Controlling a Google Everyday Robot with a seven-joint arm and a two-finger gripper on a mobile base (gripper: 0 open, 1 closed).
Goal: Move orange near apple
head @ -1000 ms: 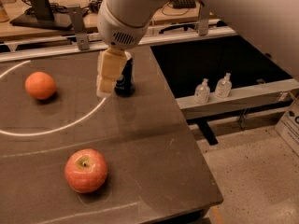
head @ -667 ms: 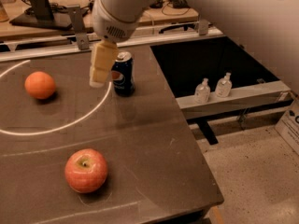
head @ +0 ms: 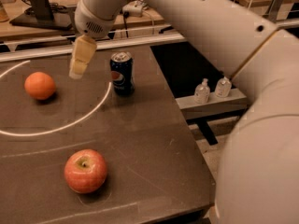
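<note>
We see the gripper [head: 78, 62] above the far edge of the tabletop [head: 140, 139], between orange [head: 40, 85] and can [head: 122, 73]; open or closed, we cannot tell.

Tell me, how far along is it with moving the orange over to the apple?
Nothing looks done yet: the orange sits far left on the table, well apart from the apple near the front. Underway: the hand hovers between orange and soda can, touching neither. Left: grasp, carry, set down beside the apple.
</note>
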